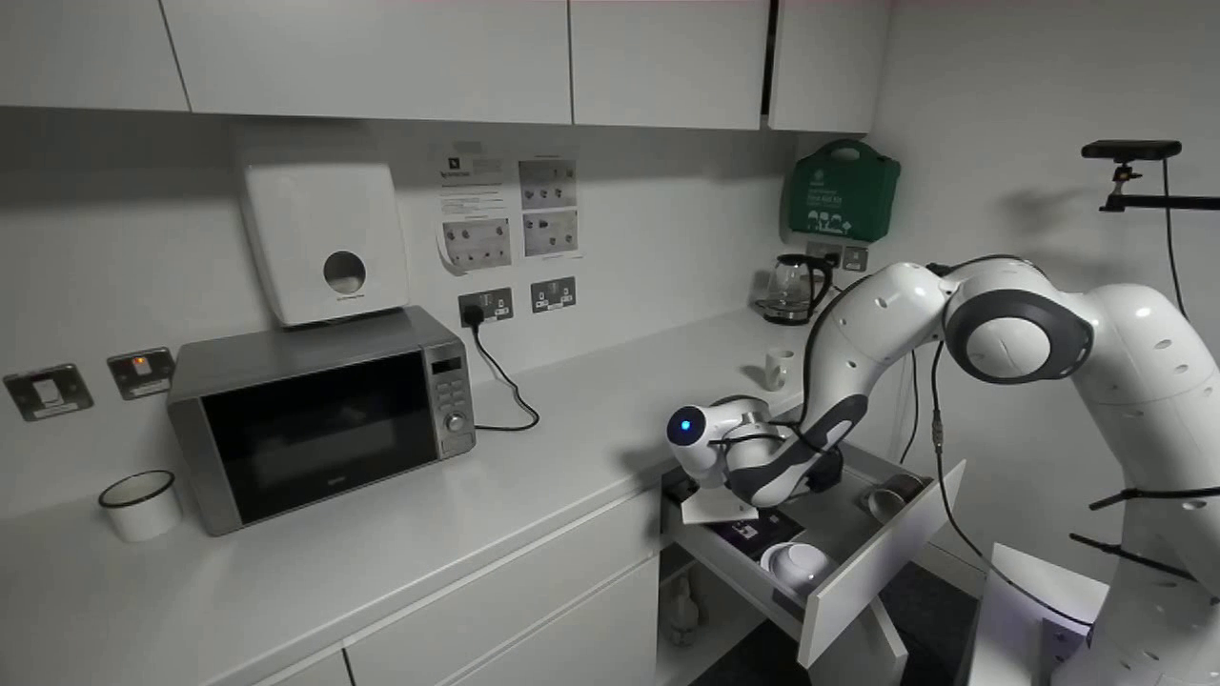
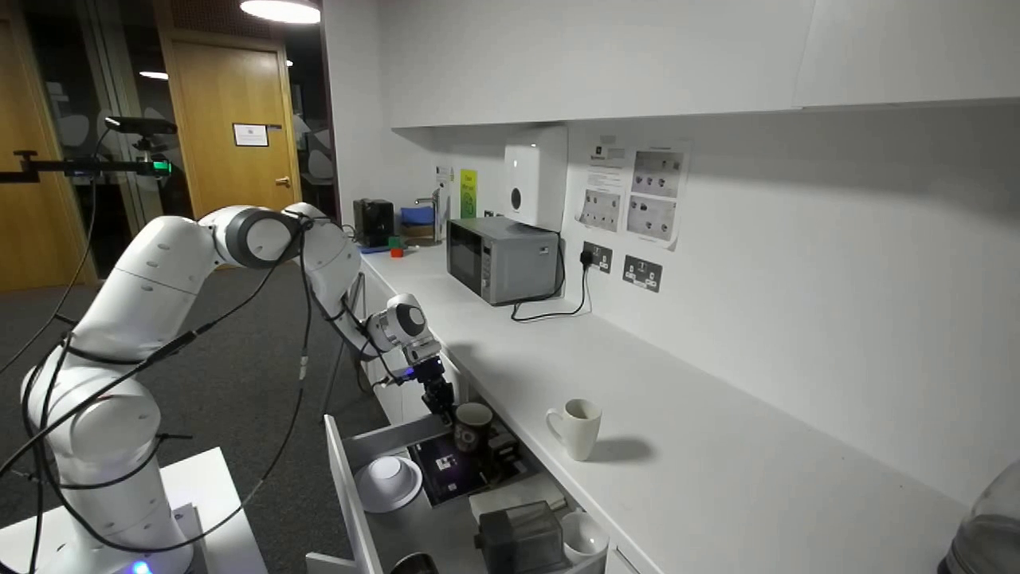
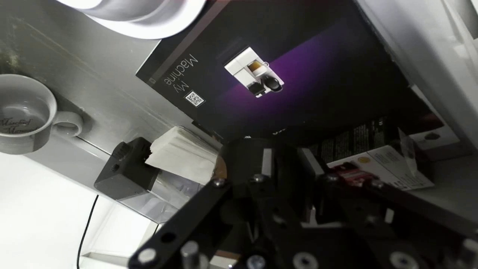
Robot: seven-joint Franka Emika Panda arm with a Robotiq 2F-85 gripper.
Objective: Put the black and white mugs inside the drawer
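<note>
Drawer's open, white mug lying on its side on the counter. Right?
Not the mug's pose: the white mug stands upright, as both exterior views show. The rest holds: it is on the counter, and the drawer is open.

Grey microwave [image 1: 319,419] on white countertop [image 1: 581,429], green first-aid case [image 1: 843,195] above a glass kettle [image 1: 790,289]
</note>
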